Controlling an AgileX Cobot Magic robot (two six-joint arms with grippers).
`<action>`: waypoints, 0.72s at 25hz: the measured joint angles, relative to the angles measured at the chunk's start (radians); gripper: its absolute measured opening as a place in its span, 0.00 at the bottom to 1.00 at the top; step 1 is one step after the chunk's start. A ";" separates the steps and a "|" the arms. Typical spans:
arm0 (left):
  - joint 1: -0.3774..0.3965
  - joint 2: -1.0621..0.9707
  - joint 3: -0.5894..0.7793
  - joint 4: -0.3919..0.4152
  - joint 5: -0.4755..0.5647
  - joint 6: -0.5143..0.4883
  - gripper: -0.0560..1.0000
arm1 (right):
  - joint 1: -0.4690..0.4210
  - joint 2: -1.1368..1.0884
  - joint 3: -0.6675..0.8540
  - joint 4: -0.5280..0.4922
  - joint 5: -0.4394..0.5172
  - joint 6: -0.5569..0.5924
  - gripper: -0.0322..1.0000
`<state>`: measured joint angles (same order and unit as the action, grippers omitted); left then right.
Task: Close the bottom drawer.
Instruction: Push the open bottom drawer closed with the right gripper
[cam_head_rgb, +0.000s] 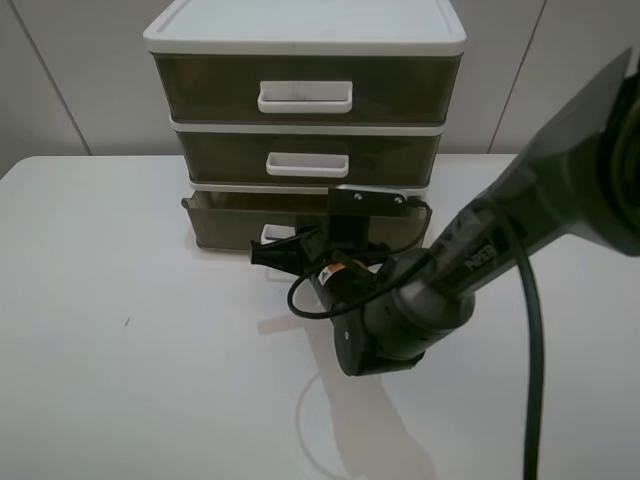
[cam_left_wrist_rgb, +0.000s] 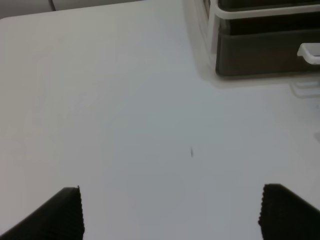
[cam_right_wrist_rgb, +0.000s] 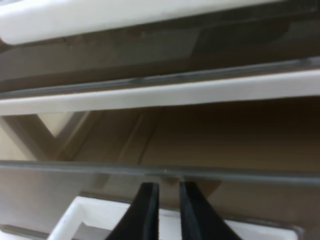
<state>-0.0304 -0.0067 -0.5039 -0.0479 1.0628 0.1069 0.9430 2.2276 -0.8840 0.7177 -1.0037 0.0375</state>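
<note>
Smoky olive-brown translucent plastic forms three stacked drawers in the high view, each with a white loop handle, under a matte white lid (cam_head_rgb: 305, 25). The bottom drawer (cam_head_rgb: 225, 222) juts out past the middle drawer (cam_head_rgb: 400, 160). Its handle (cam_head_rgb: 272, 234) is mostly hidden behind the right gripper (cam_head_rgb: 268, 252), whose black fingers sit at the drawer's front.

From the left wrist, the left gripper (cam_left_wrist_rgb: 170, 212) has its ribbed pads spread wide over the white table (cam_left_wrist_rgb: 125, 100), well apart from the drawer, which the frame edge cuts off.

The right wrist view is blurred by closeness. The two fingers stand almost together with only a sliver between them, their tips at the front wall just above the handle. Whether they touch it I cannot tell.
</note>
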 joint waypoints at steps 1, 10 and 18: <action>0.000 0.000 0.000 0.000 0.000 0.000 0.73 | -0.002 0.000 0.000 0.000 0.000 -0.003 0.05; 0.000 0.000 0.000 0.000 0.000 0.000 0.73 | -0.062 0.000 0.000 -0.040 -0.013 -0.014 0.05; 0.000 0.000 0.000 0.000 0.000 0.000 0.73 | -0.098 0.004 0.000 -0.094 -0.014 -0.014 0.05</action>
<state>-0.0304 -0.0067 -0.5039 -0.0479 1.0628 0.1069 0.8446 2.2312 -0.8840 0.6237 -1.0179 0.0233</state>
